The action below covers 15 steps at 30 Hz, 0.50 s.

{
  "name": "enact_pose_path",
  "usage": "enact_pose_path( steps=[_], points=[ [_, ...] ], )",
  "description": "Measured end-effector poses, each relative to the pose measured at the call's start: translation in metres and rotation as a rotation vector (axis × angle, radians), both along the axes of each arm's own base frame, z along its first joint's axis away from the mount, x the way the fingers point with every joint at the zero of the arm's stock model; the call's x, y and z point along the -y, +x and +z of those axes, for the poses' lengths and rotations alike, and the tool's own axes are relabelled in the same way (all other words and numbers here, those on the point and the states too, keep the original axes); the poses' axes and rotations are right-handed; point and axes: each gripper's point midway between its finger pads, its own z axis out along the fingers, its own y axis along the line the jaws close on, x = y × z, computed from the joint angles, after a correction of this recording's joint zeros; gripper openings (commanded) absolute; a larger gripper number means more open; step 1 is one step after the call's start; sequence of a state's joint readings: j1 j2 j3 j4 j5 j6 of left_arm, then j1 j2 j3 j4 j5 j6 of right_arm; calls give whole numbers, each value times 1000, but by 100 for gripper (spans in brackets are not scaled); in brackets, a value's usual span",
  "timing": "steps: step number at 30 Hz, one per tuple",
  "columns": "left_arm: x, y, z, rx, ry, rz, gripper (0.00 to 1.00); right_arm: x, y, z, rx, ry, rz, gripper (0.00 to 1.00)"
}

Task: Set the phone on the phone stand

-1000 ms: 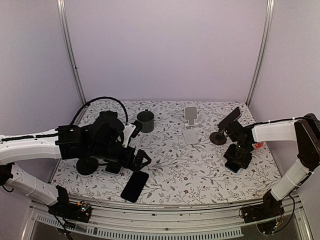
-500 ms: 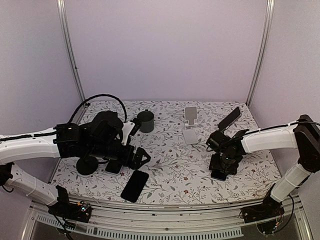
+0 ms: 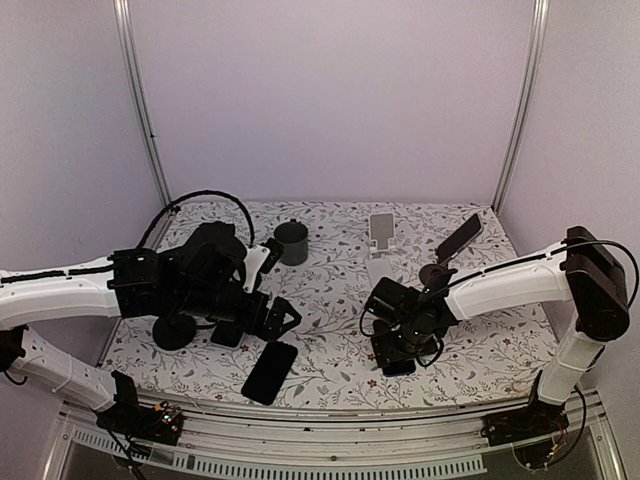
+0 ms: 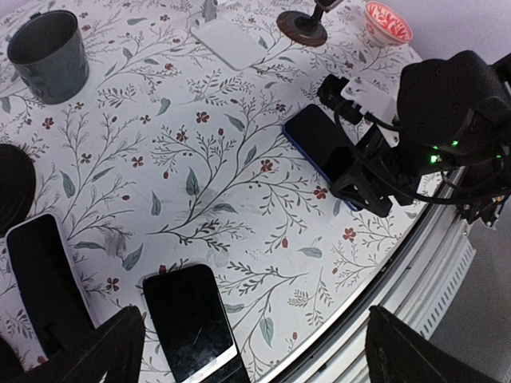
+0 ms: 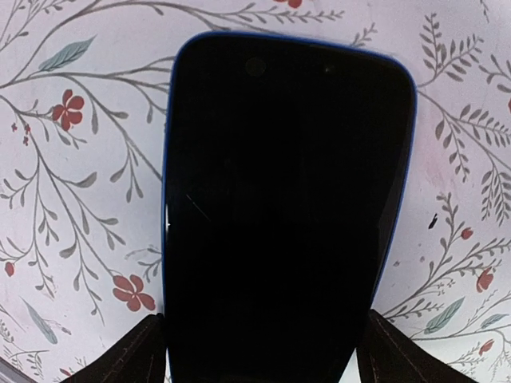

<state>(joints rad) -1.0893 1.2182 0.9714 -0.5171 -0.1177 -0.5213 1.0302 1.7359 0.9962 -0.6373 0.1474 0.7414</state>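
Note:
A blue-edged black phone point(image 5: 287, 207) sits between the fingers point(image 5: 132, 359) of my right gripper point(image 3: 400, 348), low over the table's front middle; it also shows in the left wrist view point(image 4: 318, 142). The white phone stand point(image 3: 380, 245) stands upright at the back middle, behind that gripper, and its base shows in the left wrist view point(image 4: 231, 44). My left gripper point(image 3: 285, 320) is open and empty at the left. A second black phone point(image 3: 270, 372) lies flat just in front of it, also seen in the left wrist view point(image 4: 188, 319).
A dark mug point(image 3: 291, 243) stands at the back left. A black stand point(image 3: 458, 240) with a round base holds a dark slab at the right. A third phone point(image 4: 44, 279) and a black disc point(image 3: 172, 332) lie under the left arm. A red bowl point(image 4: 387, 20) is far right.
My right gripper has swept left across the table with the blue-edged phone, from the right side to the front middle. The left arm has stayed still.

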Motion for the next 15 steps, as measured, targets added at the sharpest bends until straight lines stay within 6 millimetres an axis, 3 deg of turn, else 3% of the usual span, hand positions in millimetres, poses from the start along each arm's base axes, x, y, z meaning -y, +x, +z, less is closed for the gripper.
enact_pose_path(
  steps=[7,15],
  points=[
    [5,1,-8,-10,25,-19,97,5,-8,1,-18,1,31,95],
    [14,3,-5,-7,23,-38,97,-1,-8,0,-86,-75,35,87]
  ],
)
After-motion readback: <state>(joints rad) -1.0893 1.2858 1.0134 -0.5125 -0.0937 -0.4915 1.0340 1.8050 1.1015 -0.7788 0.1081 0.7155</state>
